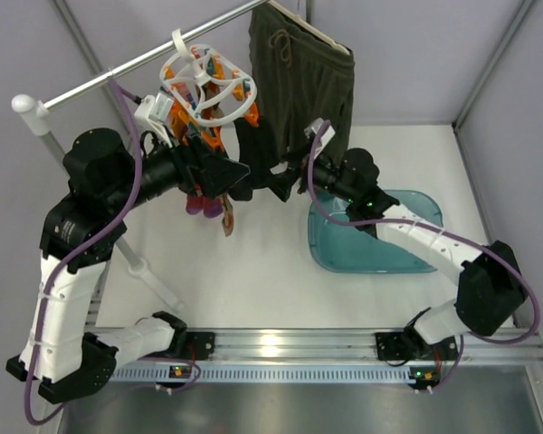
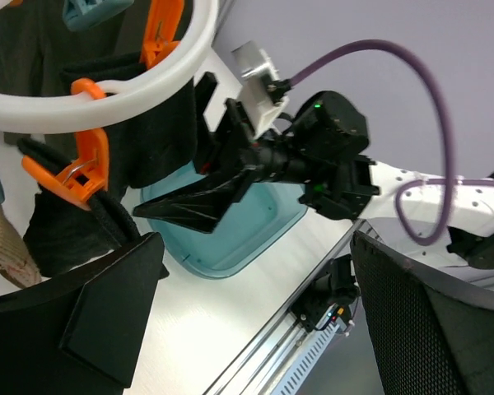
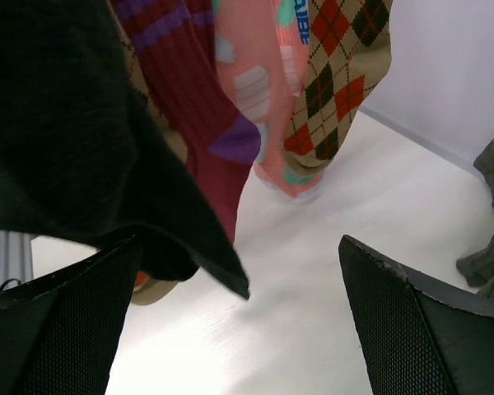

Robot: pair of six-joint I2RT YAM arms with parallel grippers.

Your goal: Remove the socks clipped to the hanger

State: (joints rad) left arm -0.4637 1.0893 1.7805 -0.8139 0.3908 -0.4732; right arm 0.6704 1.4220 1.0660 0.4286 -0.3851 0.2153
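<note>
Overhead, the flat white table [image 1: 253,280] fills the middle, and at about four o'clock on it sits a translucent teal plastic tub [image 1: 344,258] with rounded corners. At twelve o'clock, limp olive-green drawstring shorts [image 1: 299,72] hang from a slim pale hanger on the shiny metal rail [image 1: 100,80]. At eleven o'clock on that rail hangs the white plastic ring-shaped clip hanger [image 2: 132,86], with the soft socks [image 1: 208,194] dangling below it, clear of the table. The right wrist view shows four of them: a matte black sock [image 3: 58,123] at nine o'clock, a ribbed maroon sock with purple patches [image 3: 189,74], a pink printed sock [image 3: 251,82], and a brown-orange diamond-patterned sock [image 3: 337,49] at one o'clock. Glossy orange pegs [image 2: 78,177] pinch dark fabric. The left gripper [image 2: 255,329] and the right gripper [image 3: 243,329] both stand spread wide with nothing held, and the black sock's edge droops between the right one's textured fingers [image 3: 420,329].
</note>
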